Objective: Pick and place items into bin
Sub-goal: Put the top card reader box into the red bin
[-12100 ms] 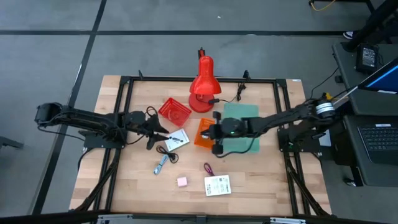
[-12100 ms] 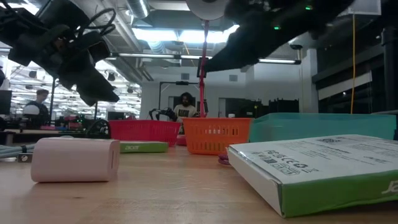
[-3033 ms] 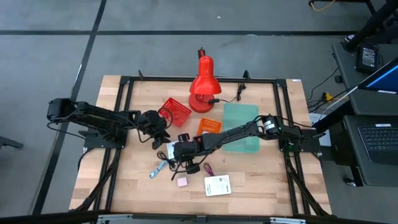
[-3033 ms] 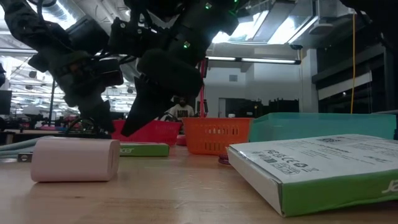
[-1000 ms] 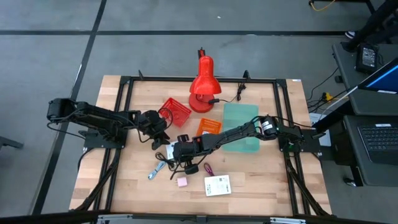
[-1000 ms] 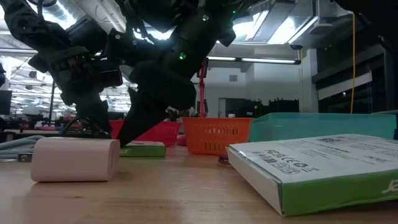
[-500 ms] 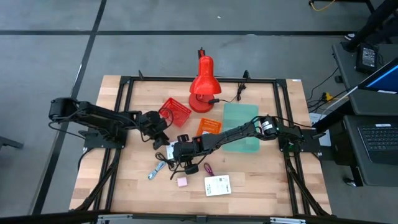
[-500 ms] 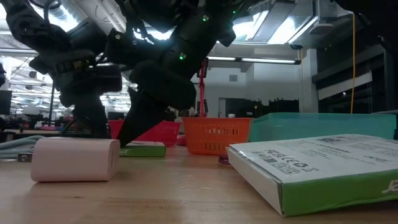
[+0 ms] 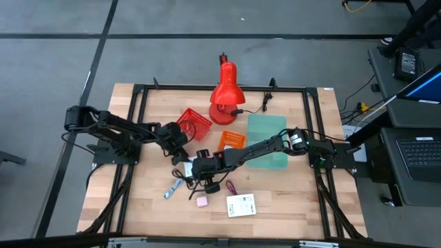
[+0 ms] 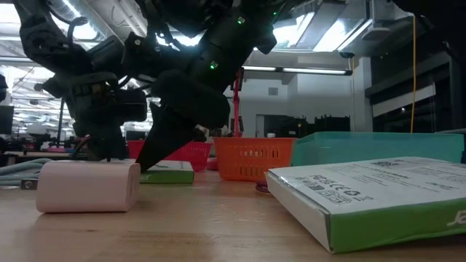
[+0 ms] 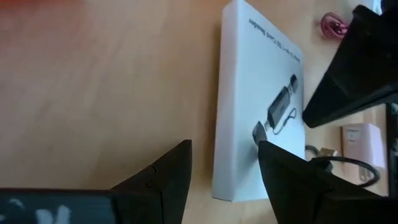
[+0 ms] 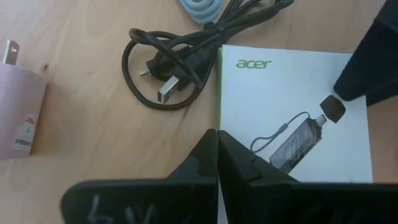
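- White flat cardboard box [image 12: 292,118] printed with "acer" and a picture of a small adapter lies on the pale wooden table [image 9: 275,200], near the table's middle; in the high view it [image 9: 187,164] sits between the two grippers.
- Dark left gripper [image 9: 178,147] hangs just over that box's far-left edge; in the left wrist view its two fingers [image 11: 165,180] stand apart, one over bare wood and one over the box [image 11: 255,106], with nothing between them.
- Dark right gripper [image 9: 195,172] is reached across from the right side and rests low at the box's near edge; in the right wrist view its fingers [image 12: 208,155] are pressed together, their tips at the box's edge, holding nothing.
- Black cable [image 12: 168,68], coiled in a loose loop with a silver plug end, lies on the wood just beside the box.
- Pink cube-like charger [image 12: 18,118] with metal prongs lies on the table near the cable; in the high view it [image 9: 202,201] is toward the near edge, and in the low view it [image 10: 89,186] fills the left foreground.
- Maroon cord loop [image 9: 230,187] lies beside the right arm, between the pink charger and the orange mesh basket [image 9: 231,142].
- Small blue-silver piece [image 9: 173,188] lies on the wood left of the pink charger.
- Second white printed box [image 9: 241,204] lies apart near the table's front edge.
- Red mesh basket [image 9: 194,123], a teal open bin and a red desk lamp [image 9: 224,93] stand toward the far side.
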